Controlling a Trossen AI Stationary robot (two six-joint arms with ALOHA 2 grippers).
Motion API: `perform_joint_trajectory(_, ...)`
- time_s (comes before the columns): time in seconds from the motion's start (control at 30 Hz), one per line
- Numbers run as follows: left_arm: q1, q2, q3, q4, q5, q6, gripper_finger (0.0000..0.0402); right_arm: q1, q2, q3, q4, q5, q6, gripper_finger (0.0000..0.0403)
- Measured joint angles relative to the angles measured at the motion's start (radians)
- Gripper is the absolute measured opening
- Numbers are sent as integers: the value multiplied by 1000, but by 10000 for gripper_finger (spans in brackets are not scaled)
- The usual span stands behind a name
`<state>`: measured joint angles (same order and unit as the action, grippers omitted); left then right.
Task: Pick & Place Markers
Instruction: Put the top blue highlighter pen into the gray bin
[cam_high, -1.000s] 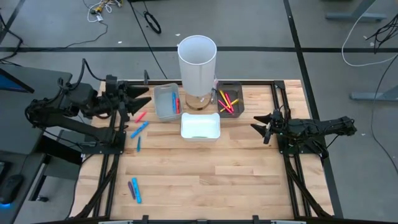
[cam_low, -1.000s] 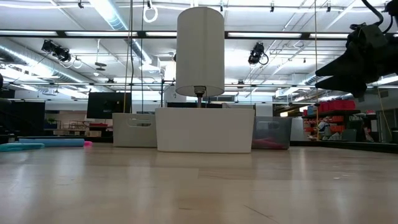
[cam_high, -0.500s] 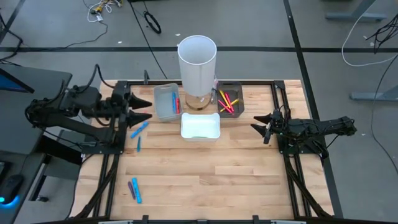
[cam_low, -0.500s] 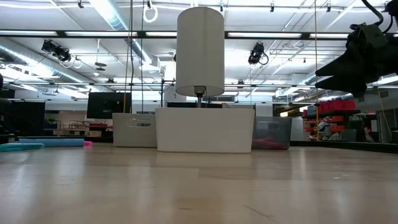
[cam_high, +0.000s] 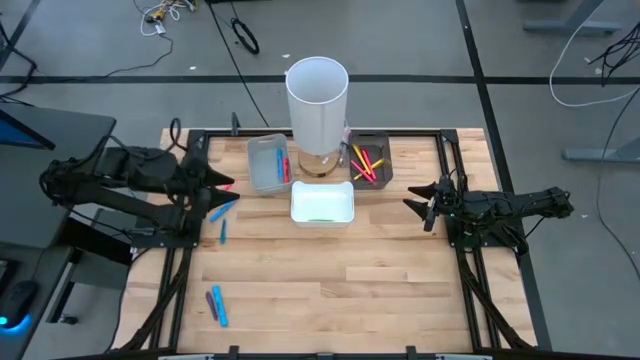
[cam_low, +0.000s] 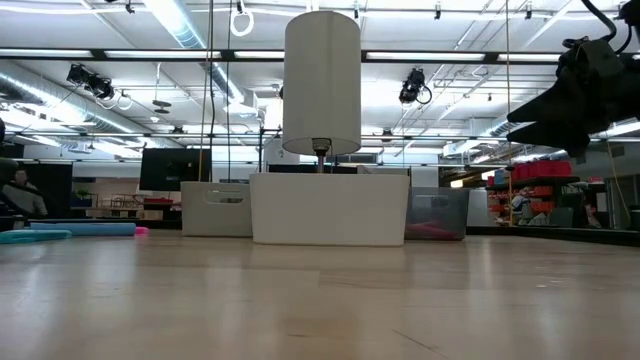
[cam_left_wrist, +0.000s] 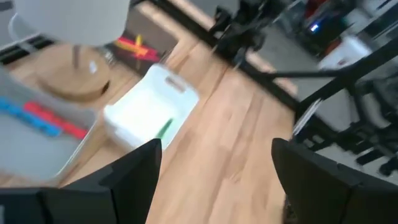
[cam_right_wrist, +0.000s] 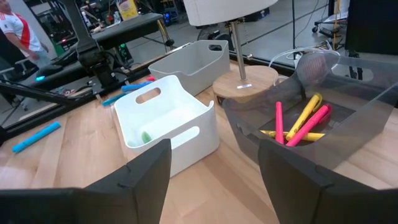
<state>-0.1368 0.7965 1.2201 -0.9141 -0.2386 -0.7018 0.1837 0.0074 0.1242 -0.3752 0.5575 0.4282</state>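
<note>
From above, the left gripper (cam_high: 222, 184) hangs with fingers spread and empty at the wooden table's (cam_high: 330, 280) left edge, over loose blue and pink markers (cam_high: 223, 206). The right gripper (cam_high: 411, 204) waits at the right, fingers parted, empty. At table level, a white plastic tray (cam_low: 329, 208) fronts a tall white cylinder (cam_low: 322, 80). The right wrist view shows pink and yellow markers (cam_right_wrist: 298, 124) inside a clear grey tray (cam_right_wrist: 348, 124).
</note>
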Motion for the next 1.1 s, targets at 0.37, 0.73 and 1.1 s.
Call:
perform_joint_trajectory(0.37, 3, 2, 0, -324, -90, -142, 311, 0, 0, 0, 0, 0, 0, 242)
perform_joint_trajectory(0.73, 118, 60, 0, -452, -197, -261, 311, 0, 0, 0, 0, 0, 0, 242)
perform_joint_trajectory(1.1, 272, 170, 0, -577, -72, -198, 311, 0, 0, 0, 0, 0, 0, 242)
